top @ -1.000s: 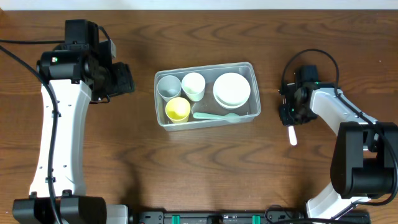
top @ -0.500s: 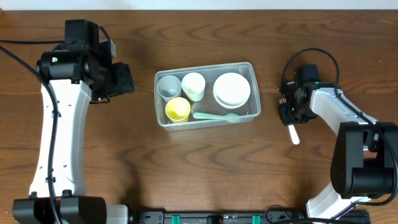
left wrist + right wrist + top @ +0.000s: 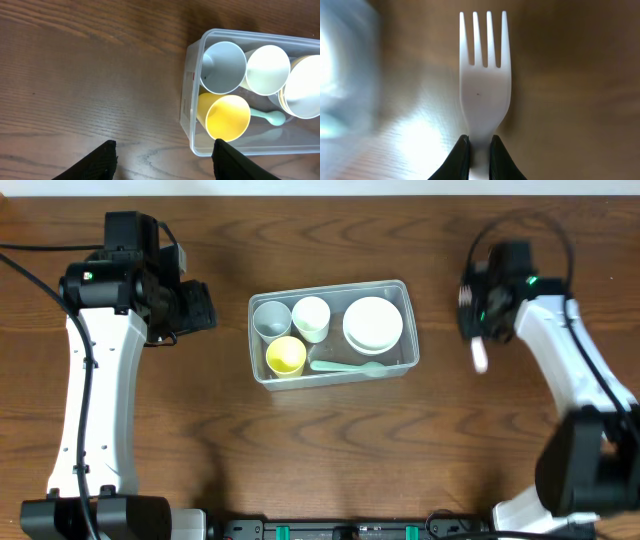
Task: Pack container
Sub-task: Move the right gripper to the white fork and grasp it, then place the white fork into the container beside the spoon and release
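Tabletop point(image 3: 330, 450): dark wood.

Container point(image 3: 258, 370): clear tub, upright, approx. mid-tabletop and somewhat nearer the far edge, long side running L–R. No lid on it.

Contents, overhead view:
- grey cup point(image 3: 271, 318), far-left corner of tub
- white cup point(image 3: 311, 317), just beside grey cup on its right
- yellow cup point(image 3: 286, 356), near-left corner, touching or nearly touching the two above
- stack of white bowls point(image 3: 373, 324), right end of tub
- pale green spoon point(image 3: 350, 366), lying flat along the near wall, bowl end toward the right

Left wrist view confirms the same layout. All three cups sit mouth-up.

Left hand point(image 3: 208, 308): released, fingers point(image 3: 106, 159) spread wide, nothing between them. It hangs over bare wood between the tub and the left edge of the tabletop, clear of the tub wall and pointing toward it.

Right hand point(image 3: 478, 330): clenched on a white plastic fork point(image 3: 479, 356). Right wrist view: both black fingers point(image 3: 460, 157) pinch the handle, four tines pointing away from the hand. Posn.: between the tub's right end and the right edge of the tabletop, apart from the tub.

Right wrist view is blurred at its left side. The pale mass there is prob. the tub's end wall.
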You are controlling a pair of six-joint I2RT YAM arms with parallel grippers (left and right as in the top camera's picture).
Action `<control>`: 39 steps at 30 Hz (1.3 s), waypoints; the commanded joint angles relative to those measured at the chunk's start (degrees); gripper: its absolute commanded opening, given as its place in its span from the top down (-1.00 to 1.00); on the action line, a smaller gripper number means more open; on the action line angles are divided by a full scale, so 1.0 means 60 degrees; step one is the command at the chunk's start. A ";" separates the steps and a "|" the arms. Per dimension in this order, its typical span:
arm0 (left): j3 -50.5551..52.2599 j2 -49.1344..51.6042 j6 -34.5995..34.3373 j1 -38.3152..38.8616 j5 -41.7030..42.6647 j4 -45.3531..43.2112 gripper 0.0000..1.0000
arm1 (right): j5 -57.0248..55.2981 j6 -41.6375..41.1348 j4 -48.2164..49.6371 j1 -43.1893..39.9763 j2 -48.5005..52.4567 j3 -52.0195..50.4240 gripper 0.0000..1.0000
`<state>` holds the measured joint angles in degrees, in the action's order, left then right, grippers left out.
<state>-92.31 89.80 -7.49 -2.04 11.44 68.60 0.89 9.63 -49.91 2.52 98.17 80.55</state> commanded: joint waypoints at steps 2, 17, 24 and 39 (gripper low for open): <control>0.0036 0.0036 0.0022 -0.0026 -0.0087 0.0026 -0.25 | 0.0178 0.1953 -0.0484 0.1308 -0.1144 0.1563 0.98; 0.0036 0.0036 0.0022 -0.0022 -0.0084 0.0244 -0.24 | 0.0182 0.5125 -0.0685 0.5031 0.0393 0.0998 0.97; 0.0036 0.0036 0.0022 -0.0022 -0.0084 0.0244 -0.25 | 0.0178 0.5122 -0.0696 0.5446 0.1257 0.0998 0.97; 0.0036 0.0036 0.0022 -0.0022 -0.0084 0.0240 -0.24 | 0.0066 0.2725 -0.0259 0.5045 0.0980 0.1129 -0.25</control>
<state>-92.31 89.80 -7.49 -2.04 11.40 69.89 1.52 33.76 -52.42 34.39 105.69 86.48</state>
